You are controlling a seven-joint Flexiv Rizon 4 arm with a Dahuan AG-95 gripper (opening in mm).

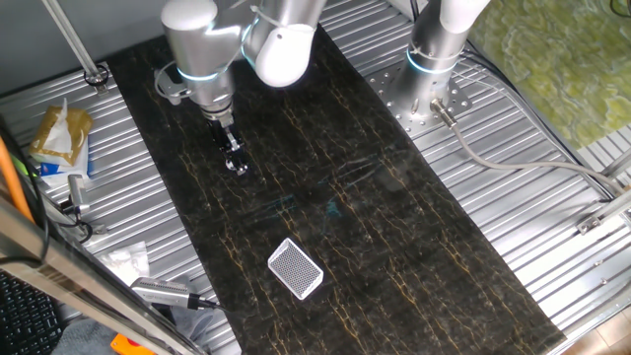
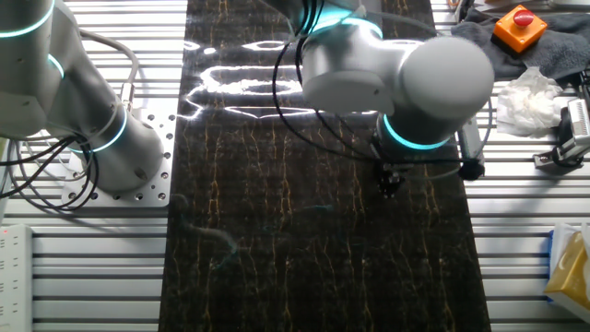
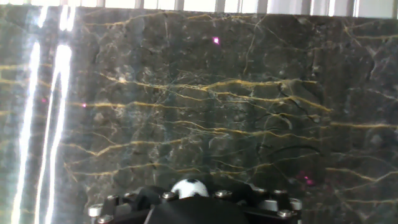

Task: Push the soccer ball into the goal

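The soccer ball, white with black patches, shows at the bottom of the hand view, right against the dark gripper body on the marble mat. In one fixed view my gripper points down at the mat's far left part, its fingers close together with nothing held between them. The goal, a small white-framed box with grey mesh, lies on the mat nearer the front, well apart from the gripper. In the other fixed view the gripper stands low at the mat's right edge, and the goal is out of view there.
The dark marble mat covers the ribbed metal table. A second arm's base stands at the back right. A yellow and white packet and crumpled paper lie left of the mat. An orange button box sits at the front left.
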